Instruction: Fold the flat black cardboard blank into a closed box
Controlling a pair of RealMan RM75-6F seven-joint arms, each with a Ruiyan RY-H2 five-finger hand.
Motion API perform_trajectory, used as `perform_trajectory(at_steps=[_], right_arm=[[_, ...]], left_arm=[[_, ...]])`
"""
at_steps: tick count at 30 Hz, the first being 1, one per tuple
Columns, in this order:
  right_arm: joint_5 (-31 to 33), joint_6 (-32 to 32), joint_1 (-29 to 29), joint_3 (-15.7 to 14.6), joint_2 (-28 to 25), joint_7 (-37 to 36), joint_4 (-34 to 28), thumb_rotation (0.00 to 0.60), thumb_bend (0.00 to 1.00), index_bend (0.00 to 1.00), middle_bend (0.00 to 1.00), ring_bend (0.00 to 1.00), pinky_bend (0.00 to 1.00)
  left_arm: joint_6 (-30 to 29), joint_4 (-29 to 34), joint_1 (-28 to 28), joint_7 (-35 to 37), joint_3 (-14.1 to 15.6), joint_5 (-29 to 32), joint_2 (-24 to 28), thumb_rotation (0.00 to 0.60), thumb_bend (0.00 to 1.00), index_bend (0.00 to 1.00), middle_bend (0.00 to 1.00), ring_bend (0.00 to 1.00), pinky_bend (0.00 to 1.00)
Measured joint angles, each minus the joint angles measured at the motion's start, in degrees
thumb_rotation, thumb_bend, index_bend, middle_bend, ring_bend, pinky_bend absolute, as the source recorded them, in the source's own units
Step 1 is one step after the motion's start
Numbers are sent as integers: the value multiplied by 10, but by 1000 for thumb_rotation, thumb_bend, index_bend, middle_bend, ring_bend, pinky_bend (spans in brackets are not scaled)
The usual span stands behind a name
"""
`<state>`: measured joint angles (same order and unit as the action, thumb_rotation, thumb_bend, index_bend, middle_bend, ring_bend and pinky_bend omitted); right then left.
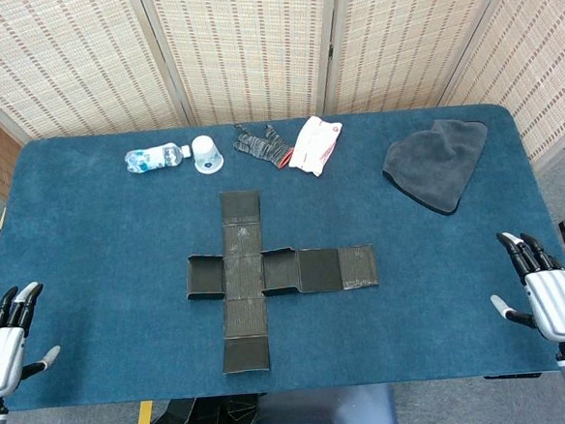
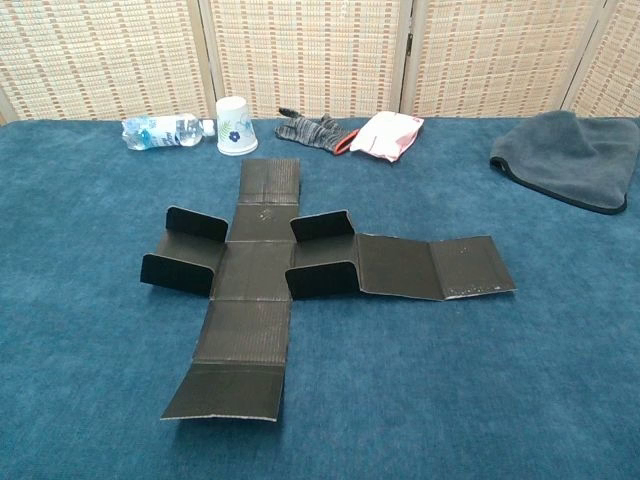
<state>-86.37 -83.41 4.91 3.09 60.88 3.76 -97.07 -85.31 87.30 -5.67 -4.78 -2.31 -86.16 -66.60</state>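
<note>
The black cardboard blank (image 1: 268,276) lies unfolded as a cross near the middle of the blue table (image 1: 90,235), untouched by either hand. One run of panels goes fore and aft, from the near edge toward the back row of clutter, while a shorter left arm and a longer right arm cross it; the chest view shows small side flaps already standing up on the left arm and beside the centre panel. The left hand (image 1: 5,338) hovers at the near left corner and the right hand (image 1: 550,295) at the near right corner, both holding nothing, fingers extended and slightly apart, pointing away from the robot. The blank sits between them, inboard and a little forward of both, well apart from each. The right arm of the cross reaches further toward the right hand, so that hand looks marginally nearer to cardboard. Folding has barely begun; both hands must likely travel inward first.
</note>
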Motion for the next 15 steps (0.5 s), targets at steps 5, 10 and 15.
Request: perform_trajectory(at_steps=[5, 10, 15], right_arm=[[-1, 3, 2, 0, -1, -1, -1, 600, 207, 28, 122, 115, 278], [-2, 1, 4, 2, 0, 5, -6, 600, 207, 28, 135, 276, 303], [-1, 8, 13, 8, 0, 23, -24, 600, 207, 28, 153, 586, 465]], left_arm=[[-3, -5, -1, 3, 0, -5, -4, 600, 142, 2, 0, 52, 173], [-6, -6, -2, 5, -2, -7, -2, 600, 142, 2, 0, 52, 173], [-7, -5, -3, 9, -3, -8, 2, 600, 142, 2, 0, 52, 173]])
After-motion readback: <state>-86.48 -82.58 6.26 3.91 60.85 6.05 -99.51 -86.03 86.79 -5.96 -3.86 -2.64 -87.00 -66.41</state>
